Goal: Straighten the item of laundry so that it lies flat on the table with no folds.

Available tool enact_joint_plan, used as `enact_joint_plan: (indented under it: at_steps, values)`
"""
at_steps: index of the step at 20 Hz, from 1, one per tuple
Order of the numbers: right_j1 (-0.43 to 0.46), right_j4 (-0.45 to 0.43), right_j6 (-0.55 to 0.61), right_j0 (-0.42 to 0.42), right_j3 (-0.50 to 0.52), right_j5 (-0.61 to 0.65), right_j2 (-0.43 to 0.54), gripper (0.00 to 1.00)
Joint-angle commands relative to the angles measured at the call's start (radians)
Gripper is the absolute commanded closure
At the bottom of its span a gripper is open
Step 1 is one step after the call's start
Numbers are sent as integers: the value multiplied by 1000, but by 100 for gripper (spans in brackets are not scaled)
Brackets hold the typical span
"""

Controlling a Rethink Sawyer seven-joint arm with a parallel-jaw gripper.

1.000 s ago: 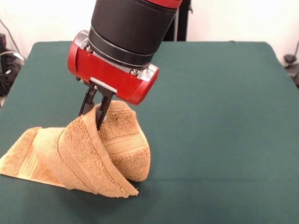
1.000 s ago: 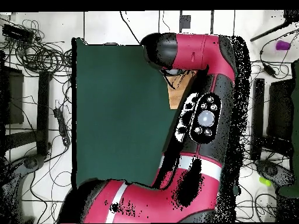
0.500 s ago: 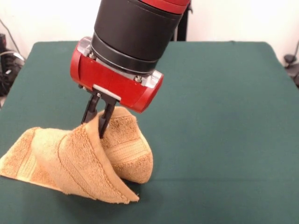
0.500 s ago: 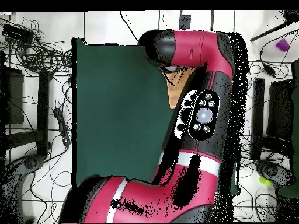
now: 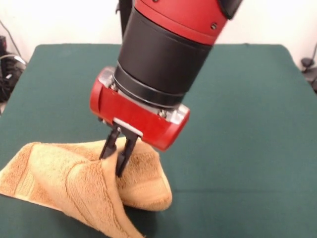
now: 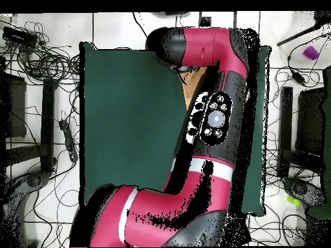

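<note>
Towel (image 5: 74, 183) bunched at lower left of table (image 5: 247, 124); we see tool (image 5: 117, 157) pinching its raised fold.

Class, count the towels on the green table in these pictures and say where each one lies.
1. The towel lies bunched at the table's near-left corner in the front view, pinched by the gripper. The arm mostly hides it from overhead.
</note>
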Motion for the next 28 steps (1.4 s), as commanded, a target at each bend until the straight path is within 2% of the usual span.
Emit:
enact_joint_plan:
  at_steps: [1,3,7,13,18,28]
  values:
    - [70,15,402,56,-149,52,-56,100]
    - [72,4,444,60,-156,37,-79,100]
    - [60,-8,456,63,-146,50,-105,100]
    - [50,-4,406,64,-140,66,-109,100]
    - [-6,-34,409,103,47,-59,-87,100]
    - [-13,-17,342,88,57,-29,-58,100]
